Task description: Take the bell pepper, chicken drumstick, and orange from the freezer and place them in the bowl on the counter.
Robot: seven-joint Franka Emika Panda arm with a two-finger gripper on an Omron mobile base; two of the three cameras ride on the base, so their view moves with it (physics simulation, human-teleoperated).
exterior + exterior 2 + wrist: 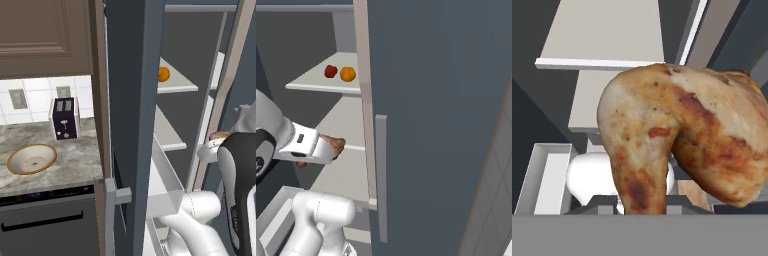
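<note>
Outside the open freezer [431, 100], in front of its middle shelf, the chicken drumstick [682, 135] is held in the gripper [338, 146]; its jaws are pressed together on the meat, and the hand view shows the brown leg very close, with its narrow end pointing down toward the fingers. I judge it to be stiff, rather light and a little greasy, so it may turn in the grip; taking it across the thicker middle looks safer than at the thin end. On the shelf above, the bell pepper [330, 71] and the orange [347, 74] lie just beside each other, 2 small round things that could roll. The bowl [31, 158] waits on the counter [75, 160], near a toaster [65, 118].
</note>
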